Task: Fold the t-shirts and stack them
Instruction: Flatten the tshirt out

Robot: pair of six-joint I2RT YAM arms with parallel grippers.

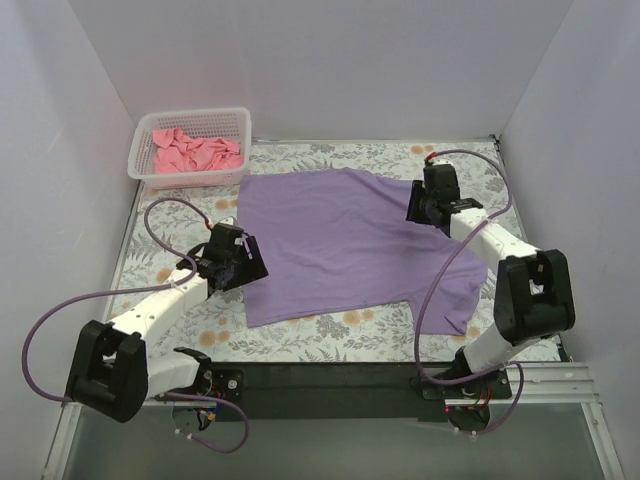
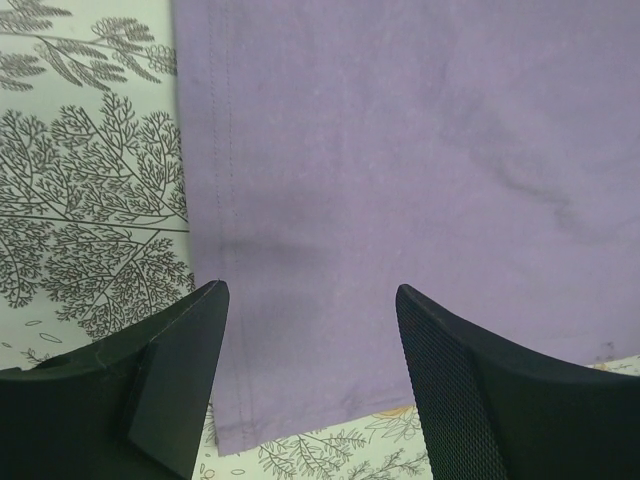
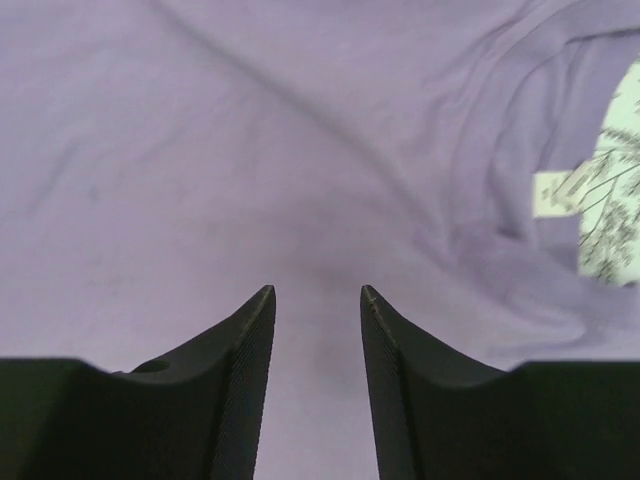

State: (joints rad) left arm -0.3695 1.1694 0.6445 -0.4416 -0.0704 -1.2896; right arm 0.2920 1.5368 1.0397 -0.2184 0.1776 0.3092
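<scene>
Your left fingers (image 2: 160,380) stand wide apart and grasp nothing. They hover low over the left edge of the purple t-shirt (image 1: 350,240), where the stitched hem runs, one finger above the floral tablecloth (image 2: 90,200) and the other above the cloth. Your right fingers (image 3: 230,390) are also released, with a narrower gap and nothing between them. They hang over the shirt's right part, near the neck opening (image 3: 600,170), where a small label (image 3: 555,193) shows. The purple t-shirt lies spread out in the middle of the desk (image 1: 300,340) with a few soft creases, one sleeve reaching toward the near right. The pink t-shirt (image 1: 195,152) sits crumpled in the white basket (image 1: 190,180) at the far left corner, just beyond the purple shirt's far left corner.
</scene>
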